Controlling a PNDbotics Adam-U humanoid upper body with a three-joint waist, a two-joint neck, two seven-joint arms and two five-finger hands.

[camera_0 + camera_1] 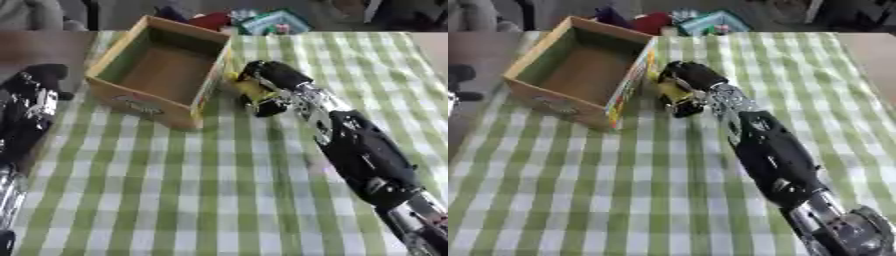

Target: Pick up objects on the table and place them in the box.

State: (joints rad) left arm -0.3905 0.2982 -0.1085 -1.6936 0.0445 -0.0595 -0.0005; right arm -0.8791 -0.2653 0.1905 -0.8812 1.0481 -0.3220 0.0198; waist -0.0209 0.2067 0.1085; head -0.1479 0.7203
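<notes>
Reading the printing first: the box (157,67) carries a coloured graphic on its near wall and a bright strip down the corner nearest my right hand (267,85), but I cannot make out one word of it.

Task thing: one small yellow object (674,91), rounded; more than that I cannot tell. It sits inside my right hand, fingers curled round it from above and thumb closing below, so the hand is closed on it. Hand and object are just beside the box's outer wall, outside the cavity, low over the green-and-white checked tablecloth (219,190).

Box: one, cardboard, open-topped, brown inside, to the left of the right hand; its interior shows only bare floor.

Left hand (44,80): at the view's left edge, beyond the box on the side away from the right hand, black; holds nothing that I can see, and I cannot tell how its fingers stand.

Count: one box, one yellow object, two hands.
</notes>
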